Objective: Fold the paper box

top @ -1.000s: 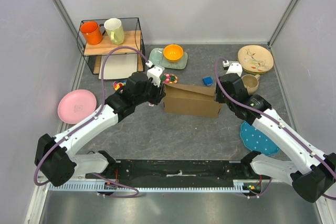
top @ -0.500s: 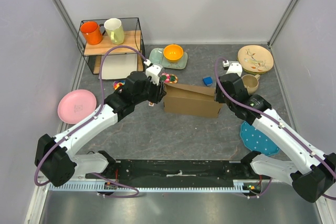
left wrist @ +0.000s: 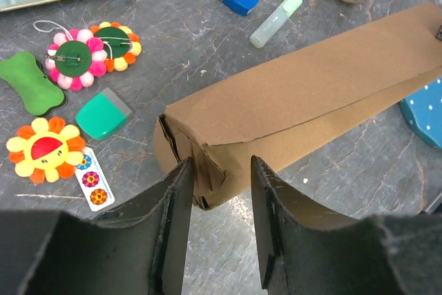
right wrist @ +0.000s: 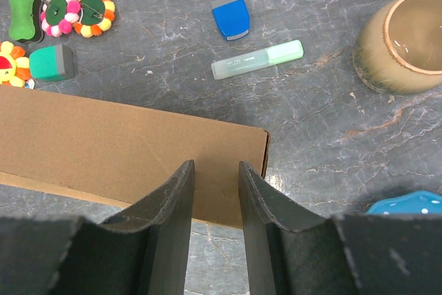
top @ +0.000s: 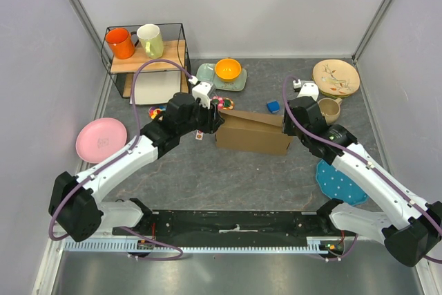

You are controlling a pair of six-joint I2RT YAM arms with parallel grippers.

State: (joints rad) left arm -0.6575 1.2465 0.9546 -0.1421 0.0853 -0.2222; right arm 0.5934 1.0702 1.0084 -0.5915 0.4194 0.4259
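Paper box (top: 252, 136) sits mid-table, long side running left-right, between your two grippers, lid down but loose. Left gripper (left wrist: 218, 198): jaws apart, straddling the near-left corner of the box, where the end flaps look crumpled and only half tucked. Right gripper (right wrist: 216, 195): jaws apart too, over the top panel at the right end, clamped on nothing as far as I can see.

Risks:
- If you push the left end in now, the bent flaps likely buckle or tear instead of sliding into place.
- Nothing pins the box, so a shove from the left probably skids it right or swings it far, into the highlighter (right wrist: 257, 59) and blue eraser (right wrist: 230, 16) lying just beyond it.
- Close the left jaws on that corner and you may crush the wall.
- The lid edge looks sprung and may pop up when pressure shifts.
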